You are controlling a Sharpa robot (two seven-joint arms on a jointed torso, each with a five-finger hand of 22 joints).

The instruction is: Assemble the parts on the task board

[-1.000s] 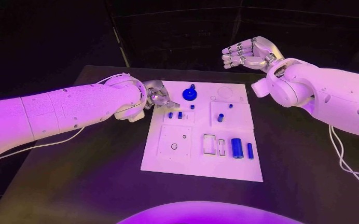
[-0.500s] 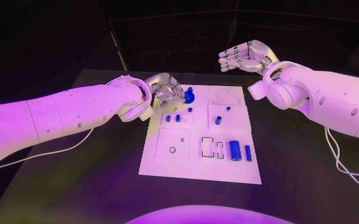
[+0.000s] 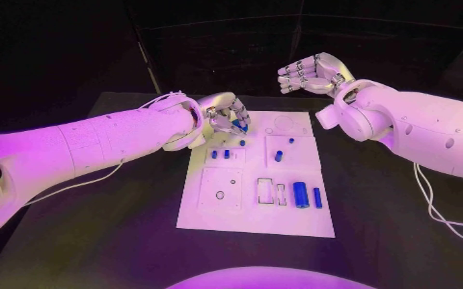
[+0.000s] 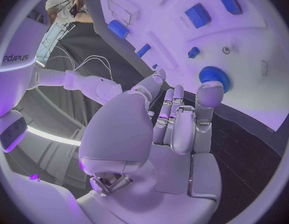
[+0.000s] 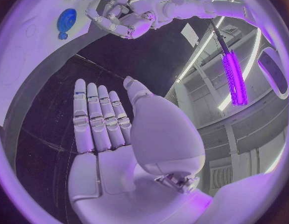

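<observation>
Left hand (image 3: 224,114) hovers with fingers half curled, holding nothing, right over the blue gear (image 4: 214,77) at the far left of the white board (image 3: 217,215). Right hand (image 3: 310,73) is loosely curled, empty, beyond the far edge. Risk: fingers may clip the gear off-centre and knock it askew.

We see a white task board (image 3: 217,212) on a black worktop (image 3: 106,235). The toothed gear (image 4: 214,77), the cylinder (image 3: 301,194) and the small pegs (image 3: 279,156) are blue. Both arms are white, their fingers (image 5: 94,117) silver.
</observation>
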